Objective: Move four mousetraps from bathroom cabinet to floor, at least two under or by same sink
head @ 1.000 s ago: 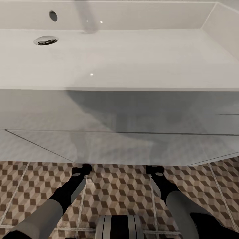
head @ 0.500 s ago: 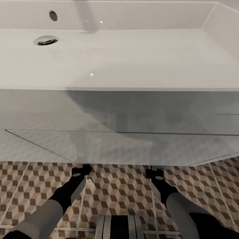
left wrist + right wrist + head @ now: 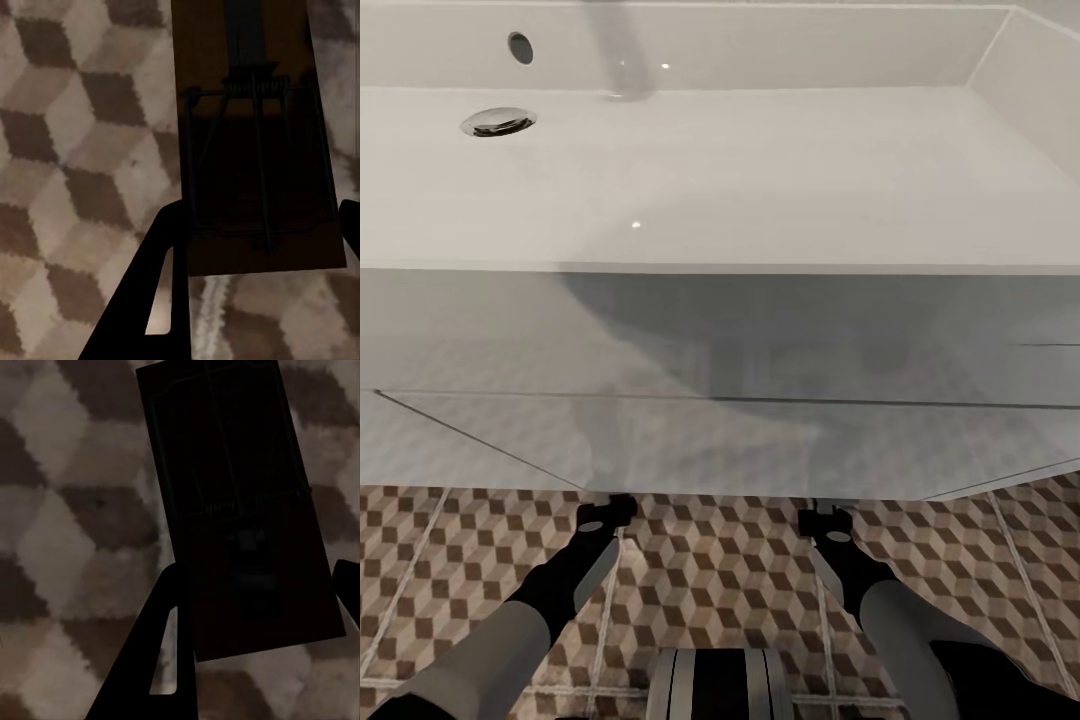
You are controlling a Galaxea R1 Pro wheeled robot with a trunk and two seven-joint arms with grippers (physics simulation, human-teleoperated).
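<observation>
1. Left tool (image 3: 255, 225) is clamped on a mousetrap (image 3: 251, 142), held between its fingers just above the floor (image 3: 82, 150) at the sink (image 3: 720, 180) front.
2. Right tool (image 3: 259, 585) grips a second trap (image 3: 240, 510) likewise.
3. Judgement: two traps near placement by the sink; two others remain.

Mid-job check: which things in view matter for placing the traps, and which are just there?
Job:
- dark-brown flat mousetrap between the left gripper fingers
- second dark-brown mousetrap at the right gripper
- cube-patterned tiled floor
- white rectangular sink

Bystanders:
- chrome drain
- white vanity front
</observation>
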